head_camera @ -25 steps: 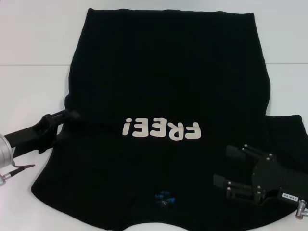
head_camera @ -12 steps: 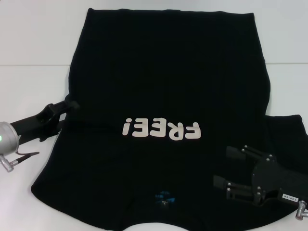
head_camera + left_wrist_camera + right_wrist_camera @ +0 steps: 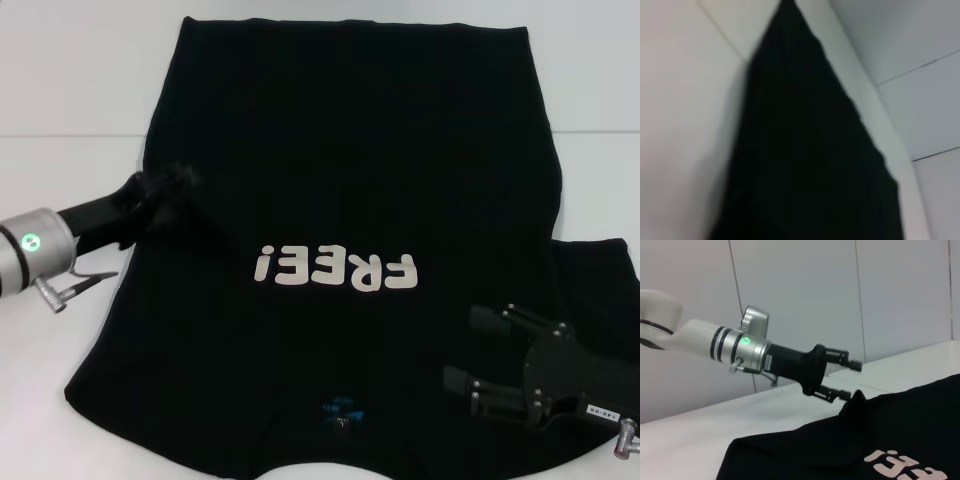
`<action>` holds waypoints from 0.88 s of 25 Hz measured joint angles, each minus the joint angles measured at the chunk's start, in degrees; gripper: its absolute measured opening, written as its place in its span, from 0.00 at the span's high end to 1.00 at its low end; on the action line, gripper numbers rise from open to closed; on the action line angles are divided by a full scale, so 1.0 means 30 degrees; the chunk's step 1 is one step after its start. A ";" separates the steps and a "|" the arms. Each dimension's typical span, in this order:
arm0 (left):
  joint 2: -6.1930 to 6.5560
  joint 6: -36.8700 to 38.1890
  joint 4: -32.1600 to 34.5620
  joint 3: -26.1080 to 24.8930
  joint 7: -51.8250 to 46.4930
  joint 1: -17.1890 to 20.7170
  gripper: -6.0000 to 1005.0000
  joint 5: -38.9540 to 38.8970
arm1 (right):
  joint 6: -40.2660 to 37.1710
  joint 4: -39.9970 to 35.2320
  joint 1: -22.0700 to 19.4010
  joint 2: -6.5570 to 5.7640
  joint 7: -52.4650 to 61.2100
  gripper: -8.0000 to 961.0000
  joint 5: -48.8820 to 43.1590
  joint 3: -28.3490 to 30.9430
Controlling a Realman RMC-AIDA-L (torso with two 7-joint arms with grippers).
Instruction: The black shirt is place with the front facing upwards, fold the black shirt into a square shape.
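White tabletop (image 3: 70,80) w/ a seam line across it; plain pale panelled wall (image 3: 805,295) behind, seen from the right wrist cam. The black shirt (image 3: 350,150) lies spread flat over most of the table, front up, white "FREE!" lettering (image 3: 335,270) reading upside-down from the head cam, small blue neck label (image 3: 340,412) near the robot-side edge. Left gripper (image 3: 852,381) is at the shirt's left edge, fingers apart; lower finger touches a raised peak of cloth, upper finger clear above it, so not pinched shut. Right gripper (image 3: 470,348) rests over the shirt's near-right part, fingers spread wide, holding nothing.
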 joint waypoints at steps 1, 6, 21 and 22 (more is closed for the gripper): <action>-0.0078 0.0142 0.0000 -0.0003 0.0096 -0.0014 0.23 -0.0422 | -0.0001 0.0022 0.0000 0.0006 0.0000 0.07 0.0001 0.0003; -0.0399 0.1434 -0.0032 -0.0005 0.1750 0.0331 0.23 -0.2924 | -0.0022 0.0194 -0.0002 -0.0017 -0.0084 0.07 0.0001 0.0098; 0.0616 0.9875 0.0424 0.0909 1.2489 0.3814 0.23 -0.2935 | -0.0040 -0.0620 -0.0085 -0.0159 0.2522 0.07 0.0248 0.1531; 0.0696 1.1097 0.0656 0.1438 1.4391 0.4126 0.23 -0.2844 | 0.0019 -0.1235 -0.0086 -0.0208 0.4036 0.07 0.0225 0.1644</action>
